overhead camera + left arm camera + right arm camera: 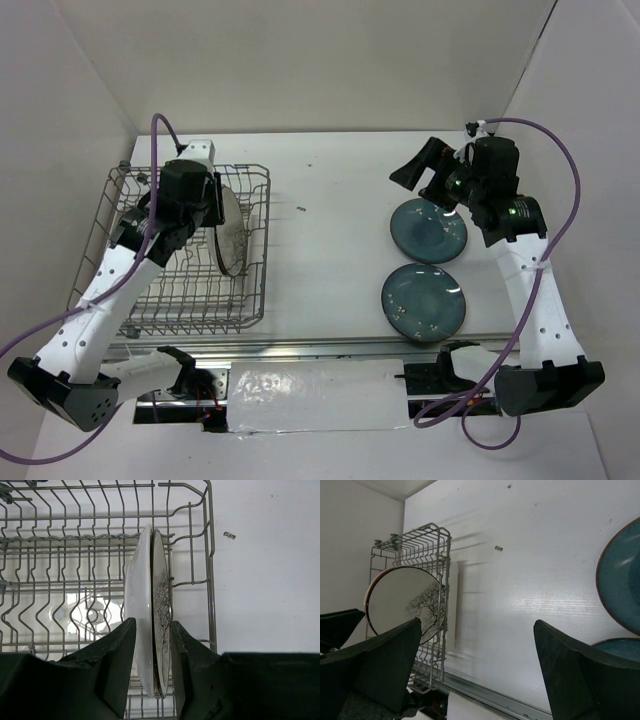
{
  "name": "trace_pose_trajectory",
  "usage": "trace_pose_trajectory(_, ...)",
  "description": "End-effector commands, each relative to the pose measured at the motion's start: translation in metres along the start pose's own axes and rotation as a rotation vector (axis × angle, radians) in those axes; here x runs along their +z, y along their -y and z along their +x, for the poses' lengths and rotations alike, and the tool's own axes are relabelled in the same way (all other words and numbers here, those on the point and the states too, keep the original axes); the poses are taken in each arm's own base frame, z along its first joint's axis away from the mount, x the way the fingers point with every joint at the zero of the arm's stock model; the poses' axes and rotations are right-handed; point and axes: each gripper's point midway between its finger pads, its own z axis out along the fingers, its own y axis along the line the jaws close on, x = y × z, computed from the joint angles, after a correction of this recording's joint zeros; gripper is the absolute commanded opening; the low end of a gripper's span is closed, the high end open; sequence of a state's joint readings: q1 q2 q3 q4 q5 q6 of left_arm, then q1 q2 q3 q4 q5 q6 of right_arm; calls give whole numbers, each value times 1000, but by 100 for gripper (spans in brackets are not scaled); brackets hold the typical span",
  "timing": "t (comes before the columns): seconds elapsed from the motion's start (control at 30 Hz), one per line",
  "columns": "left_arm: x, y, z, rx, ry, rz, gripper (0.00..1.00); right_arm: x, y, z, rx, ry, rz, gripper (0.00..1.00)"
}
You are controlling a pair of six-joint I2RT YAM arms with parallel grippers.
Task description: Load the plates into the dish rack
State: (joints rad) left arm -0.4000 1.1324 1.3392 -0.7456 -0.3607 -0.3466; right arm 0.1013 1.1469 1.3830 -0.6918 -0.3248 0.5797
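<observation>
Two plates stand on edge in the dish rack (pixel 210 580), pressed close together by its right wall: a cream plate (pixel 161 610) with a grey tree pattern and, on its left, a plate (pixel 140 605) showing only a plain white side. The left gripper (pixel 153 622) straddles their near rims, jaws parted on either side (whether they press the plates I cannot tell). Well apart, on the right of the white surface (pixel 330 200), two dark teal plates lie flat just beside each other, one farther (pixel 428 232), one nearer (pixel 423 300). The right gripper (pixel 477 624) hovers over the farther one, jaws spread wide and holding nothing.
</observation>
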Motion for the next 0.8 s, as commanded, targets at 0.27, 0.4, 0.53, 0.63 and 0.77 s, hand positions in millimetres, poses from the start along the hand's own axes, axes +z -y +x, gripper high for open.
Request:
trace_pose_trajectory(0.27,-30,-6,-59,-27,189,27,53,-3,-8,-2,-36,29,25,100)
trace_pose_trajectory(0.4,-44,-11,-84,-19,255,15,55,0,17,9,-40,7,126,100)
trace_pose_trajectory(0.53,-60,-5,-105,9,313,61,57,7,60,33,-16,-23,272,100)
trace_pose_trajectory(0.63,-62,11,-113,45,286,133,58,9,99,55,65,-28,367,100)
trace_pose_trajectory(0.77,-43,43,-111,98,202,183,60,13,158,78,237,-17,460,100)
